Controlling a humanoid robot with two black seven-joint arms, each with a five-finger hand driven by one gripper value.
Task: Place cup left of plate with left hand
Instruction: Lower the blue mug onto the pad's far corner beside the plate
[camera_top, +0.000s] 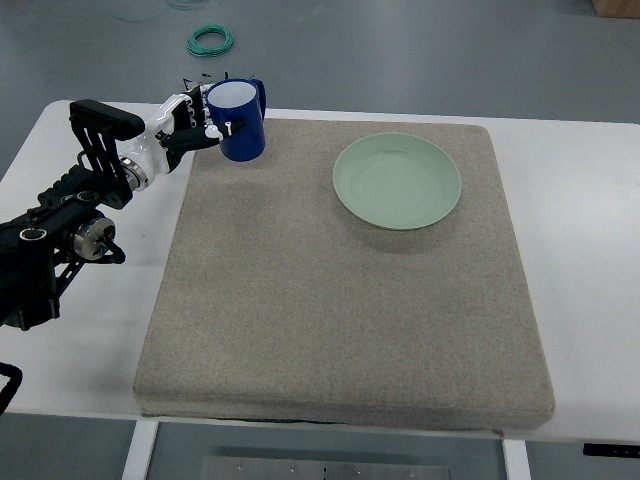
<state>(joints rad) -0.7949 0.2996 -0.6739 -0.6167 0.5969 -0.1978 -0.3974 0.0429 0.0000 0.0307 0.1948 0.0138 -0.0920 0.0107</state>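
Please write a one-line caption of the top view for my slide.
Left hand holds a blue cup at the grey mat's far-left corner, left of a green plate.

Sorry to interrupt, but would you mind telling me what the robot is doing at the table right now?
The robot's left hand is gripping a blue cup at the far left corner of the grey mat. The cup is upright, well to the left of the green plate, which lies on the mat's far right part. Whether the cup rests on the mat or is just above it is hard to tell. The right arm is not in view.
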